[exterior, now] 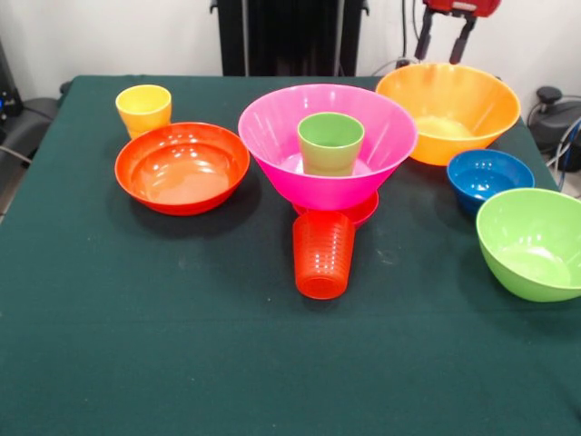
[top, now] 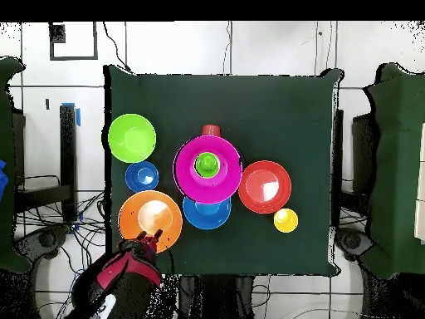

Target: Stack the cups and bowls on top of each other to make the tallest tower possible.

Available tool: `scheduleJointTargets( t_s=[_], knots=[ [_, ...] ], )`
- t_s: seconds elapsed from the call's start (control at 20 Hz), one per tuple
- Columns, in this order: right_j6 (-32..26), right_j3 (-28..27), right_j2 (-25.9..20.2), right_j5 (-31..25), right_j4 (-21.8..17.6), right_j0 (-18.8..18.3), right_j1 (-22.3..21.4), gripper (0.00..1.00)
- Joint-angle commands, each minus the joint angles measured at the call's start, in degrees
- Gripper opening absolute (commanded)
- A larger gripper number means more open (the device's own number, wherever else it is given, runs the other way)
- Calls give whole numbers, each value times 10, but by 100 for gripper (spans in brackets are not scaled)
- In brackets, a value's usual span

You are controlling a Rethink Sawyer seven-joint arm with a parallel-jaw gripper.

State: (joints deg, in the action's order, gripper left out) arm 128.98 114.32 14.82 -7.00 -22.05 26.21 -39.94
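Surface (exterior: 136,318): a dark green cloth covers it, and all the cups and bowls stand on it.
Tower (exterior: 329,159): near the middle of the surface. It is made of the large pink bowl, what sits inside it and what lies under it.
Large pink bowl (exterior: 272,136): upright, mouth up, resting on a small magenta bowl (exterior: 363,212), of which only a rim shows beneath it in the front view.
Light green cup (exterior: 330,143): upright inside the pink bowl, at its centre.
Ribbed orange-red cup (exterior: 323,254): lying on its side on the surface, just in front of the tower on the camera's side.
Medium blue bowl (top: 203,214): seen from above only, partly tucked under the pink bowl's rim on the robot's side.
Wide red-orange bowl (exterior: 182,168): upright, just beside the pink bowl, on the left in the front view.
Yellow cup (exterior: 143,110): upright, just behind the red-orange bowl, toward the robot.
Large yellow-orange bowl (exterior: 448,111): upright at the far right of the front view, close beside the pink bowl.
Small dark blue bowl (exterior: 489,179): upright, between the yellow-orange bowl and the lime green bowl.
Lime green bowl (exterior: 534,242): upright at the right edge, nearest the camera.
End effector (exterior: 448,41): raised above the far rim of the yellow-orange bowl; its two fingers stand apart and grip nothing.
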Motion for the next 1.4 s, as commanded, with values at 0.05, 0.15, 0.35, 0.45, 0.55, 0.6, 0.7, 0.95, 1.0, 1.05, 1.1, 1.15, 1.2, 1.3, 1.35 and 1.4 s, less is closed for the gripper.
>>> scheduleJointTargets(
  t_s=[0.05,0.15,0.35,0.45,0.55,0.6,0.7,0.95,1.0,1.05,1.1,1.15,1.2,1.3,1.35,1.4],
  knots=[
    [73,-48,-27,31,31,-11,36,100],
    [55,-58,-41,22,27,-24,33,100],
    [10,-79,-79,-16,12,-60,20,100],
    [-5,-85,-91,-29,7,-73,14,100],
    [-11,-89,-96,-38,3,-80,8,100],
    [-12,-90,-98,-43,3,-81,6,100],
    [-12,-90,-100,-52,3,-82,0,100],
    [-7,-93,-101,-53,3,-77,-6,100],
    [-5,-93,-103,-48,3,-79,-4,100],
    [0,-94,-101,-38,2,-77,-1,100],
    [6,-94,-100,-24,2,-74,0,100],
    [13,-94,-99,-11,2,-72,2,100],
    [19,-96,-91,-7,3,-64,5,100],
    [32,-102,-80,3,8,-51,11,100],
    [36,-106,-75,8,10,-46,15,100],
    [41,-109,-72,10,13,-42,19,100]
  ],
)
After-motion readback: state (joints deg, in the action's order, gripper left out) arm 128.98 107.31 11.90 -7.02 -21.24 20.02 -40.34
